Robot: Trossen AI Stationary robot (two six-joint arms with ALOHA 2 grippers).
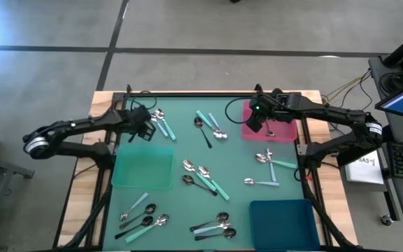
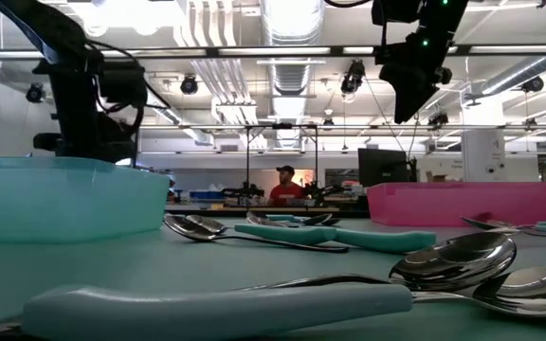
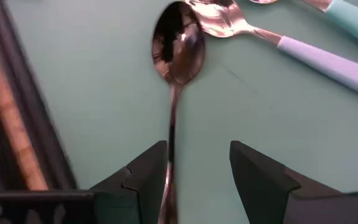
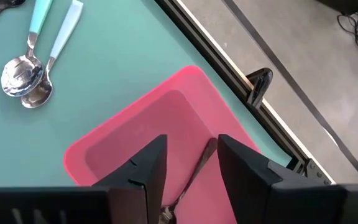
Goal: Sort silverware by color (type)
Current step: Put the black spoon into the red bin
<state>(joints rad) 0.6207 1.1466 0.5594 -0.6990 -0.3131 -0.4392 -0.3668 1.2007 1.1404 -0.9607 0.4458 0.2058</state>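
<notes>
Jaws spread on both grippers. Left gripper (image 3: 197, 180) low over the smooth teal table (image 1: 187, 140), its dark wedge-shaped fingers (image 3: 143, 174) straddling the thin stem of an all-metal spoon (image 3: 176, 50) with a shiny oval bowl. Right gripper (image 4: 188, 165) hovers above the pink rectangular tray (image 4: 166, 118); 1 dark slim spoon (image 4: 194, 174) lies inside. Other spoons with teal or pale blue handles (image 1: 205, 178) lie scattered across the table.
</notes>
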